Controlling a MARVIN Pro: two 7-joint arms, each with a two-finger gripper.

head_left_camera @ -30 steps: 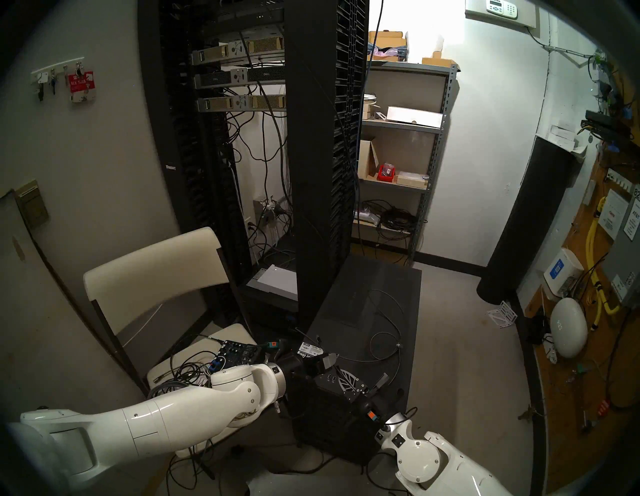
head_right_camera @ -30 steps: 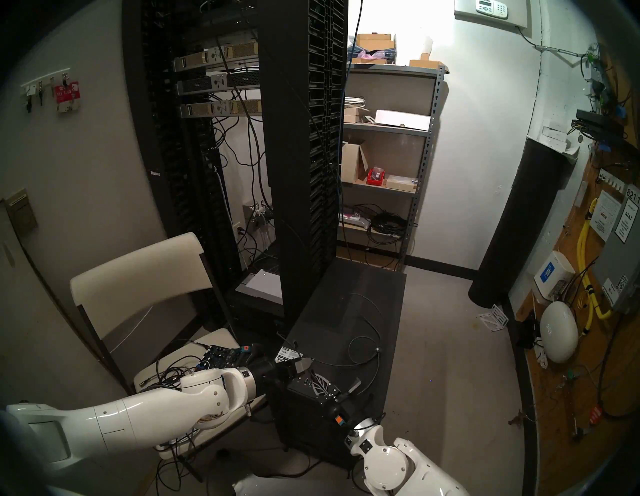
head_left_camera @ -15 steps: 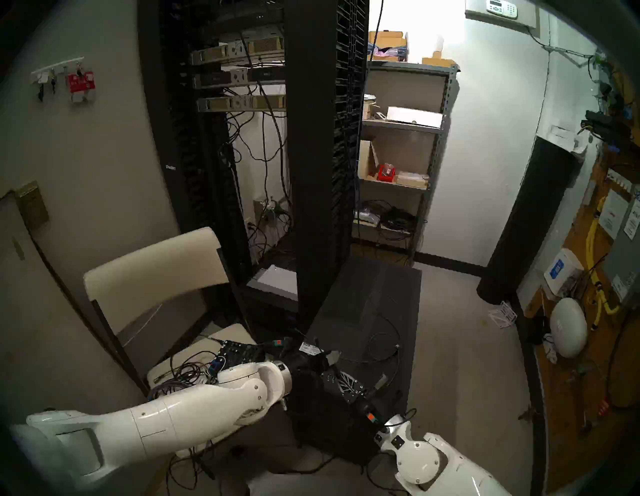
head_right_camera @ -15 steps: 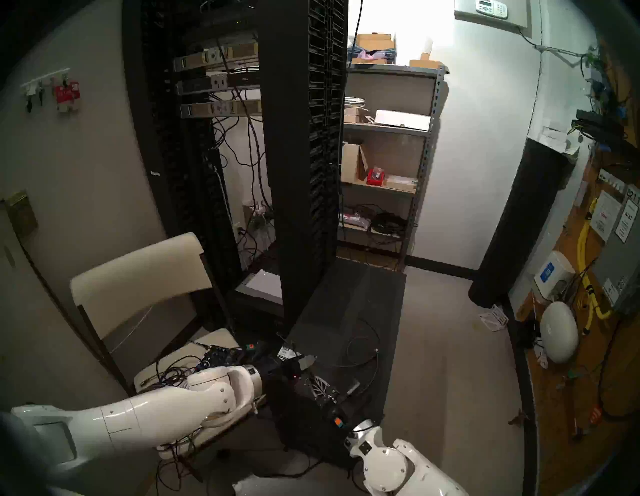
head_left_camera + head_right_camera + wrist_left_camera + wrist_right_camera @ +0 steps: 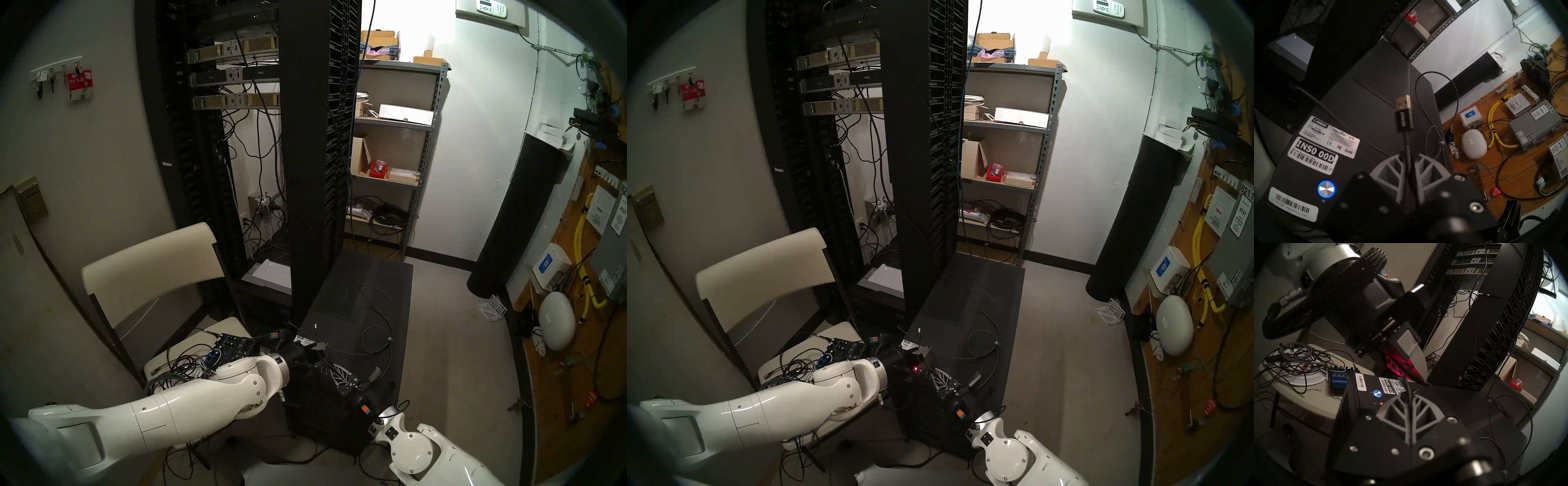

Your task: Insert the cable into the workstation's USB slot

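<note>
Jaws of both grippers clenched on thin dark-grey braided cable (image 5: pixel 1454 95): left gripper (image 5: pixel 1409 161) just behind black plug (image 5: pixel 1404 117), right gripper (image 5: pixel 1409 401) further back. Plug above black mesh-panelled tower workstation (image 5: pixel 1359 105), unplugged. Align with silver-rimmed USB slot (image 5: pixel 326 371) squarely; press gently.

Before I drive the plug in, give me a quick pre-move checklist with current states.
1. Left pincer shut on the cable just behind the plug: ok.
2. Right pincer shut on the cable farther back: ok.
3. Plug clear beyond the fingers, metal end bare: ok.
4. Plug aimed at the USB slot: not ok; it points away across the top of the workstation.
5. USB slot empty: ok, nothing plugged in.
6. Plug face matched to the slot: cannot tell.
</note>
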